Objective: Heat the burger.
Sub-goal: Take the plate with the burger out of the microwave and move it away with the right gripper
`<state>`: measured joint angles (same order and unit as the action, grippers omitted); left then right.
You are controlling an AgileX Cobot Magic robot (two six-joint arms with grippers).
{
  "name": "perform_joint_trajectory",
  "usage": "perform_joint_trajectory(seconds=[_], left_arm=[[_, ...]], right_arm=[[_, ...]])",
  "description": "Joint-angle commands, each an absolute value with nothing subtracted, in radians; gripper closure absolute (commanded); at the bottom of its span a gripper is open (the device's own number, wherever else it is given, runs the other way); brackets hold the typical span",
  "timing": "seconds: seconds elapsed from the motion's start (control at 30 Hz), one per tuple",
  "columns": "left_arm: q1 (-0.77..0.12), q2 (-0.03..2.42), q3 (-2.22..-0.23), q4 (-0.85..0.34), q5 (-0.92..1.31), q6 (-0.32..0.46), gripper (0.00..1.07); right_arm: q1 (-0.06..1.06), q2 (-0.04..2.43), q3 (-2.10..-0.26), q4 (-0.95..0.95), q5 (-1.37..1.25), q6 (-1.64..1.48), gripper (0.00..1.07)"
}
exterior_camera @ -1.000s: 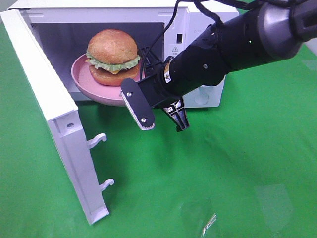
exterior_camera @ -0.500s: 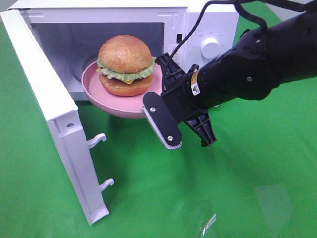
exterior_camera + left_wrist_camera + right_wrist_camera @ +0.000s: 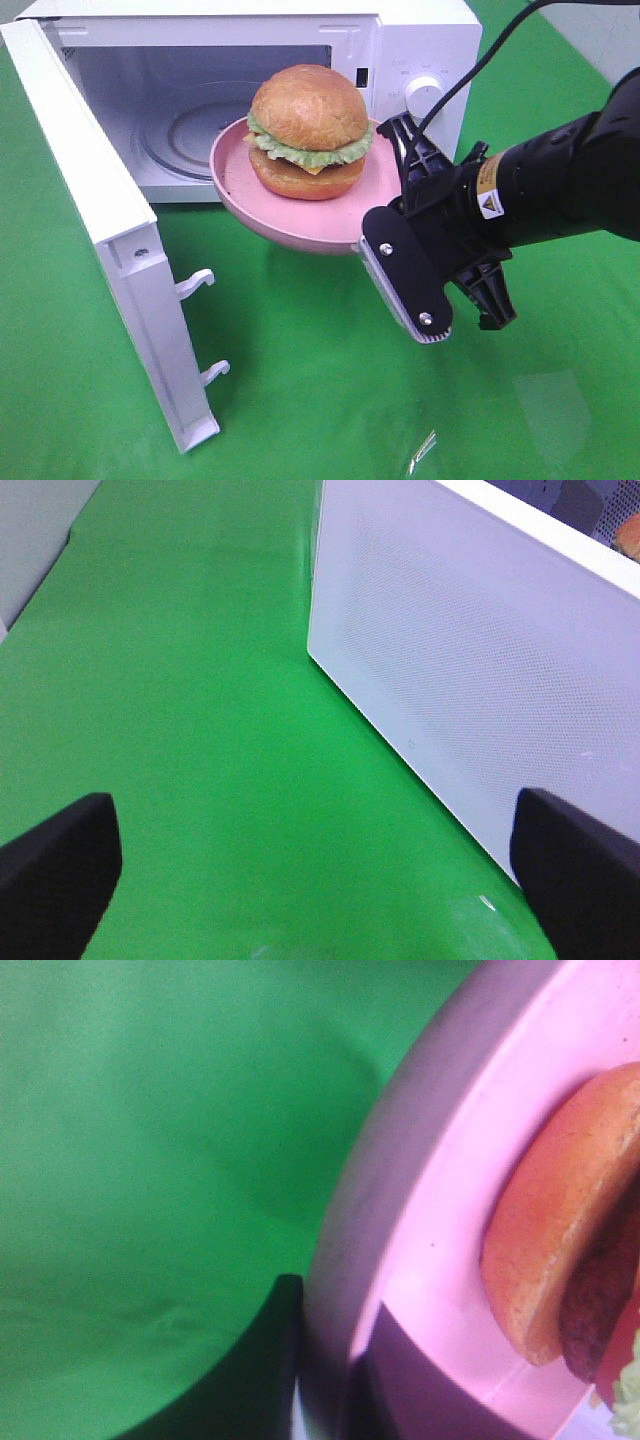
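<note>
- The right gripper was clamped on the pink plate rim, centre-right of the frame.
- The burger sat loose on the plate, before the open microwave; probably light, soft, liable to slide, so best carried level by the plate.
- The left gripper was spread wide, empty.

Yellow warning label with a black triangle sign on the right arm, beside a white patch; its wording too small to read. Small dark marking and faint grey print near the dial on the microwave control panel, illegible. Nothing else legible.
</note>
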<state>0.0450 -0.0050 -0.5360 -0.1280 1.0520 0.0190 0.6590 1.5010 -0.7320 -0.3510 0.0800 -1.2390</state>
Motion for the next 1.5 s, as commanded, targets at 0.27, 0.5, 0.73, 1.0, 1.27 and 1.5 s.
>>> perform_joint_trajectory(seconds=[0.27,0.5,0.73,1.0,1.27,1.5], left_arm=[[0.049,-0.02,-0.533,-0.13,1.039,0.022,0.09],[0.049,-0.02,-0.533,-0.13,1.039,0.022,0.09],[0.049,-0.02,-0.533,-0.13,1.039,0.022,0.09],[0.049,-0.02,-0.533,-0.13,1.039,0.022,0.09],[0.049,-0.02,-0.533,-0.13,1.039,0.022,0.09],[0.049,-0.02,-0.533,-0.131,1.039,0.022,0.09]], right_arm=[[0.655,1.307,-0.622,-0.365,0.11,-1.228,1.07],[0.655,1.139,-0.528,-0.368,0.254,-1.224,1.07],[0.655,0.991,-0.473,-0.399,0.383,-1.149,1.07],[0.655,0.865,-0.471,-0.469,0.526,-1.0,1.07],[0.655,0.827,-0.471,-0.523,0.672,-0.878,1.07],[0.655,0.827,-0.471,-0.638,0.806,-0.65,1.07]])
